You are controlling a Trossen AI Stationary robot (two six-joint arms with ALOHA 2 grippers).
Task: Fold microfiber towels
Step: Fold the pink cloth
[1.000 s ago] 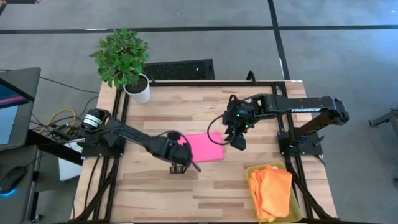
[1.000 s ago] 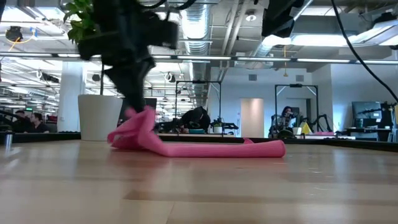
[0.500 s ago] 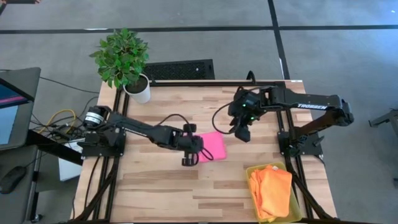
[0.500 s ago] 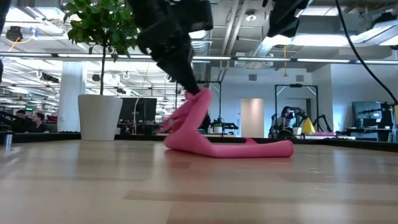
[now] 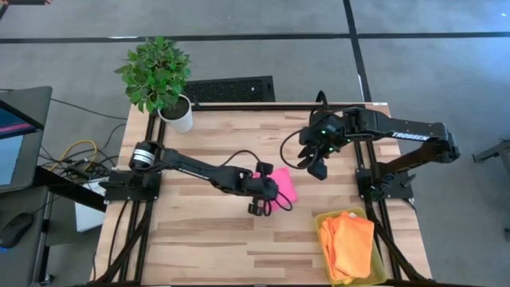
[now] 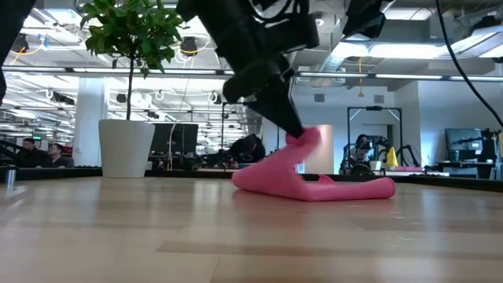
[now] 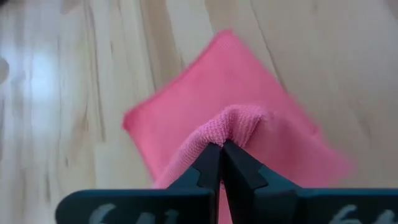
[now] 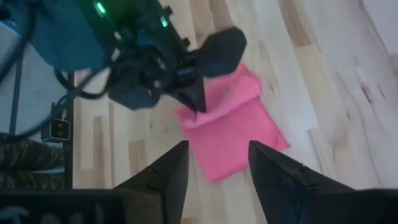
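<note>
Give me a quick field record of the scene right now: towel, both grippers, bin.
pink towel: mid-table, one edge lifted and carried over the rest
left gripper: shut on the pink towel's raised fold
right gripper: open, empty, above the table beside the towel
orange towels: piled in the yellow bin at the table's near right corner
potted plant: far left corner

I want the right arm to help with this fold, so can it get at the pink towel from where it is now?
Probably yes. The right gripper hangs open above the table, just beside the pink towel, with nothing between them. But the left gripper is shut on the towel's folded edge, crowding that side.
</note>
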